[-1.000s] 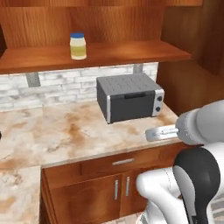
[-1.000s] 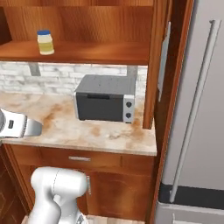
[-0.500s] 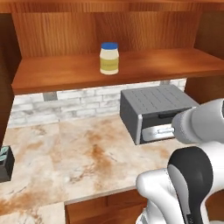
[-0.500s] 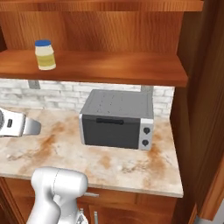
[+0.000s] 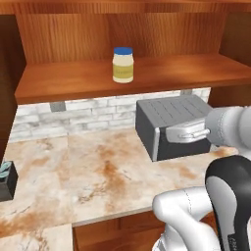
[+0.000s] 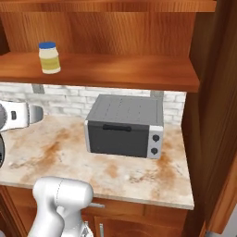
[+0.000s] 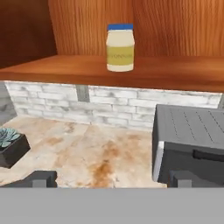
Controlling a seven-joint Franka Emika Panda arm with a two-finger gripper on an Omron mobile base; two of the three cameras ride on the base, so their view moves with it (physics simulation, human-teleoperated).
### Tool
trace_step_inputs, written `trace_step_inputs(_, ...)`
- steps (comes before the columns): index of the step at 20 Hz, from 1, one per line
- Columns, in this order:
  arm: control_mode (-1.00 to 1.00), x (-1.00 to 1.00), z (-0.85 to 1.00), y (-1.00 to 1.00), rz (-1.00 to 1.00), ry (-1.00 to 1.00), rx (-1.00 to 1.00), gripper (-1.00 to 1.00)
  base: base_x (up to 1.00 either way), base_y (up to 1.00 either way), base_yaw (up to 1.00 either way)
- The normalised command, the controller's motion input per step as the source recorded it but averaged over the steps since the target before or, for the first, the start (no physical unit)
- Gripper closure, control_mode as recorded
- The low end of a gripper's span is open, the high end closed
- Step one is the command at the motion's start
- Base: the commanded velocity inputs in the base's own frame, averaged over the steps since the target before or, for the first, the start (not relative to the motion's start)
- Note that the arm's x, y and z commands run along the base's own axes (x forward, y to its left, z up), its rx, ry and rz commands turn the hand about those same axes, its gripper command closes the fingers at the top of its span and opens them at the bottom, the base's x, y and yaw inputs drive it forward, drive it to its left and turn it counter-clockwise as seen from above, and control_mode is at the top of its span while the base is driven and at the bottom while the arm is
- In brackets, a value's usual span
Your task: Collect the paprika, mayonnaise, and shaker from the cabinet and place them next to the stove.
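Fully open end effector, holding nothing

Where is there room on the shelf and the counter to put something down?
The shelf is bare on both sides of the mayonnaise. The counter is free between the small plant pot at its left and the toaster oven. It is tighter at the right end, where the oven stands close to the wooden side wall.

Toaster oven: cut off at right edge. Potted succulent: cropped left. Mayonnaise label: illegible.
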Motion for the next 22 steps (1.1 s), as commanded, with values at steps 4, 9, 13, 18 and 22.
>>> trace_step_inputs(4,-1.00,0.00,0.99,0.25,0.04,-0.26,0.00,-1.00,0.00,0.00,0.00)
trace_step_inputs(9,-1.00,0.01,0.88,0.04,0.02,-0.26,0.00,-1.00,0.00,0.00,0.00)
trace_step_inputs(13,-1.00,0.36,0.39,0.02,0.00,-0.08,0.00,-1.00,0.00,0.00,0.00)
trace_step_inputs(18,-1.00,0.51,0.01,0.00,0.05,0.00,0.00,-1.00,0.00,0.00,0.00)
trace_step_inputs(22,-1.00,0.56,0.02,-0.05,0.07,0.02,0.02,-1.00,0.00,0.00,0.00)
